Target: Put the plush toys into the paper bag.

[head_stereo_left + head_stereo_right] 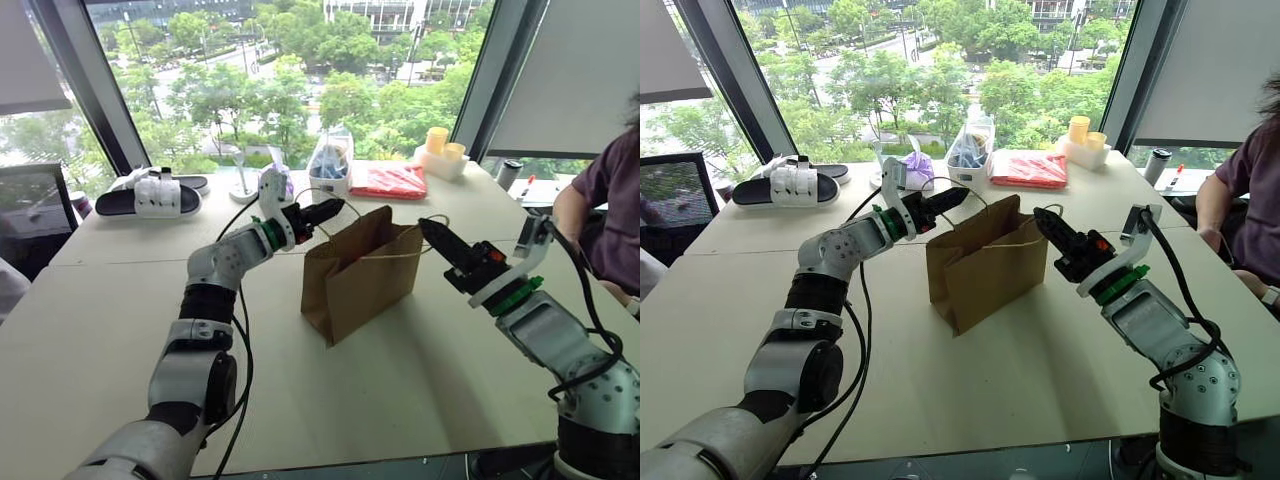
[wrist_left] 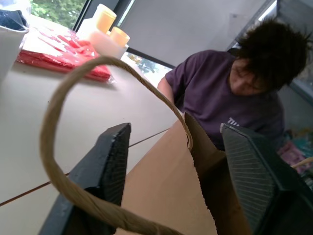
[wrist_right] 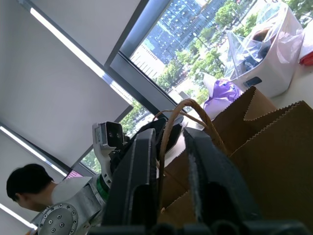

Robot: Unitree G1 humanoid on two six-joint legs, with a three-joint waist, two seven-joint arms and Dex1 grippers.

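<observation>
The plain brown kraft paper bag [image 1: 358, 274] stands upright near the middle of the pale desk [image 1: 90, 330], its mouth open upward and its two beige twisted-cord loop handles [image 2: 58, 147] raised above the rim. The plush toys cannot be made out.

At about ten o'clock from the bag, the left hand [image 1: 325, 211] hangs at the rim beside one handle loop. Its black fingers [image 2: 105, 166] stand wide apart and released, with the cord loop curving across in front of them and the bag's serrated edge between them; nothing is gripped. At about two o'clock from the bag, the right hand [image 1: 436, 237] points toward the bag's upper corner. In the right wrist view its fingers [image 3: 134, 181] sit partly apart with the other cord handle running through the narrow gap; whether they pinch the cord I cannot tell.

Farther out, at twelve o'clock beyond the bag, stands a clear plastic container [image 1: 331, 160] with a purple pouch-like bundle [image 1: 917, 168] just beside it. At one o'clock lies a flat red packet [image 1: 389, 181], and past it two yellow cups [image 1: 445, 146]. At ten o'clock, near the window, rests a black-and-white sandal [image 1: 152, 194]. A person in a purple shirt [image 1: 610, 215] sits at three o'clock at the desk's edge.
</observation>
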